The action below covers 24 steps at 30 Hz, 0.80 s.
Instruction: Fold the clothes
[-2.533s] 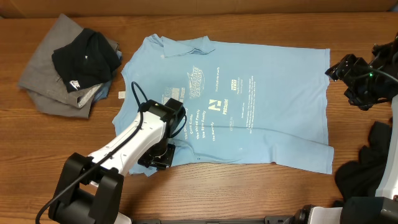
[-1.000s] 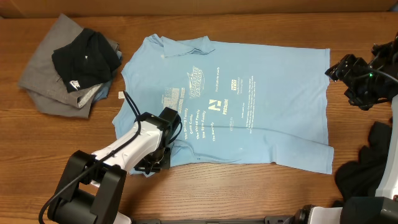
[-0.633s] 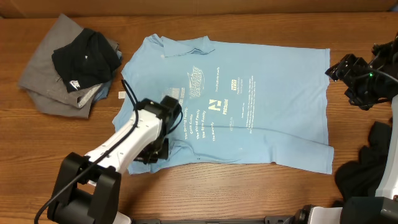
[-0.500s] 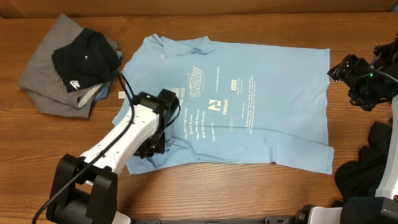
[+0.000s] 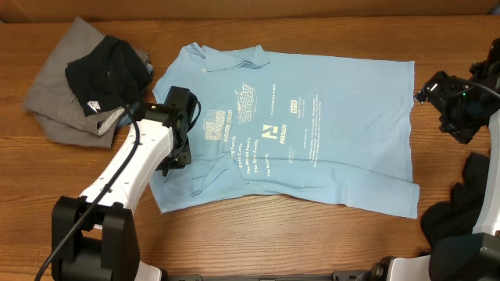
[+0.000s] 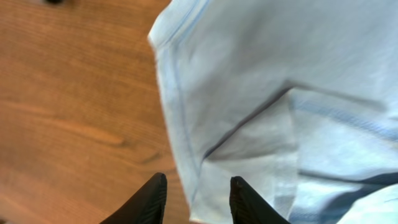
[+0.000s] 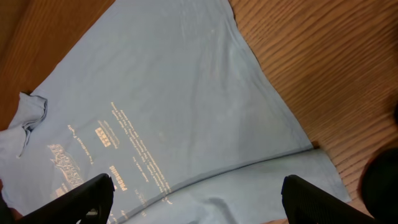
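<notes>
The light blue T-shirt (image 5: 312, 133) with white chest print lies spread flat on the wooden table (image 5: 297, 242). My left gripper (image 5: 176, 156) is at the shirt's left edge, by the sleeve. In the left wrist view its gripper (image 6: 196, 200) is open, one finger over bare wood and the other over the shirt's hemmed edge (image 6: 186, 124), holding nothing. My right gripper (image 5: 426, 92) hovers at the shirt's right edge. Seen from the right wrist, that gripper (image 7: 199, 208) is wide open above the shirt (image 7: 174, 106), and a crease runs across the cloth.
A heap of grey and black clothes (image 5: 86, 78) lies at the back left. More black cloth (image 5: 469, 207) sits at the right front by the right arm's base. Bare wood shows along the front edge and to the left of the shirt.
The left gripper moved up and to the left from the shirt's lower left corner and opened. That corner, bunched before, now lies spread out. The right gripper barely moved.
</notes>
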### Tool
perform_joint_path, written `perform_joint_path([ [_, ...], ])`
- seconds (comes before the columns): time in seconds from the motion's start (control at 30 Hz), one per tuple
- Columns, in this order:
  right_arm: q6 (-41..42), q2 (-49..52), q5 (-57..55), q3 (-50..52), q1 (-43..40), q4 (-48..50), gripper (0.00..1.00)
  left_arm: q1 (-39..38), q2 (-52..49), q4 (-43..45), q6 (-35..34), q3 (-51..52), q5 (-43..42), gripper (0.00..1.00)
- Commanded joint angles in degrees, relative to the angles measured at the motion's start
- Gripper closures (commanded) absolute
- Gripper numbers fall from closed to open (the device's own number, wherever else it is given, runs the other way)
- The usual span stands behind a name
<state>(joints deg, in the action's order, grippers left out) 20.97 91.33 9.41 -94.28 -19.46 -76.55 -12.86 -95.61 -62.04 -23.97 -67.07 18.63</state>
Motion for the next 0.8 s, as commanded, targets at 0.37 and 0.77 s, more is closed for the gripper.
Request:
perform_joint_path([
  [0.37, 1.8, 2.9, -0.3, 14.0, -8.2, 4.8, 0.11, 0.1, 0.4, 4.9, 19.2, 4.4, -17.9, 0.48],
  [0.77, 1.7, 2.9, 1.2, 17.1, -11.4, 6.7, 0.11, 0.9, 0.0, 13.9, 21.2, 6.6, -17.0, 0.58],
])
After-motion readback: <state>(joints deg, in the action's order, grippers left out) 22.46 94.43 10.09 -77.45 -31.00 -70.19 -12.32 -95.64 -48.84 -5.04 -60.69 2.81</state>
